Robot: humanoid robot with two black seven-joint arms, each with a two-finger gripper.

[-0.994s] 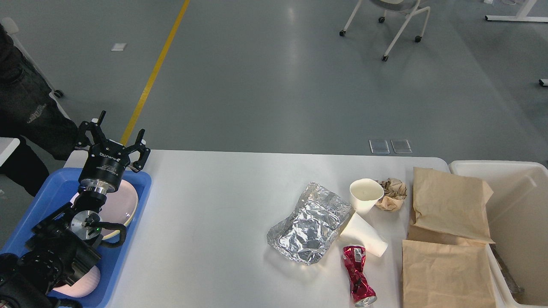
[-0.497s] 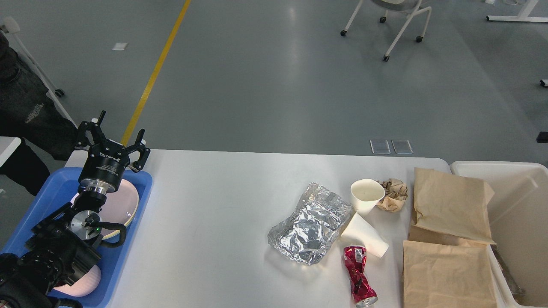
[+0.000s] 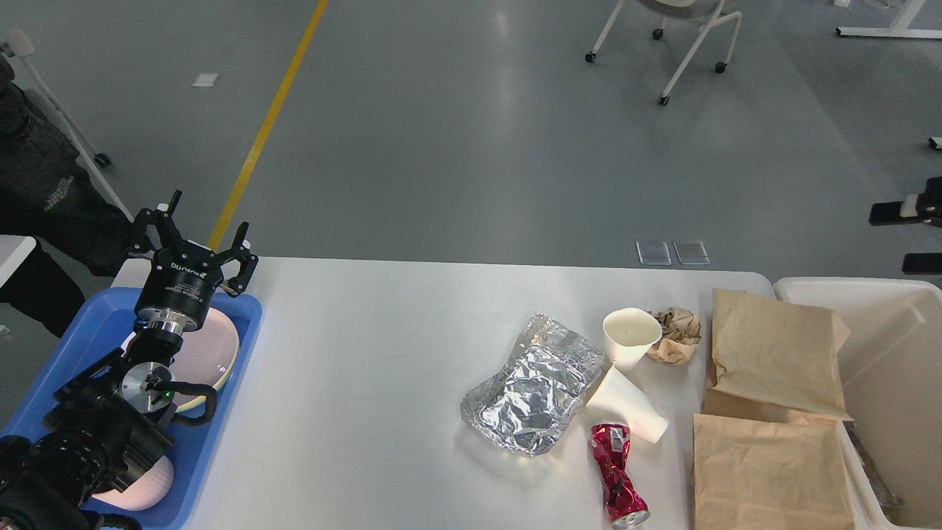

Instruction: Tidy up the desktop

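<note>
Grey floor surrounds the littered desktop [image 3: 368, 353]; left claw [image 3: 197, 237] hovers spread wide, empty.

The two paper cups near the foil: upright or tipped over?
One of each. The far paper cup stands upright, its open mouth facing up; the near paper cup lies on its side beside the foil.

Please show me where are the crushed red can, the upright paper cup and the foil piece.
crushed red can [image 3: 617, 477], head view, on its dented middle.
upright paper cup [image 3: 631, 344], head view, on its outer wall.
foil piece [image 3: 531, 384], head view, on its crinkled centre.
</note>
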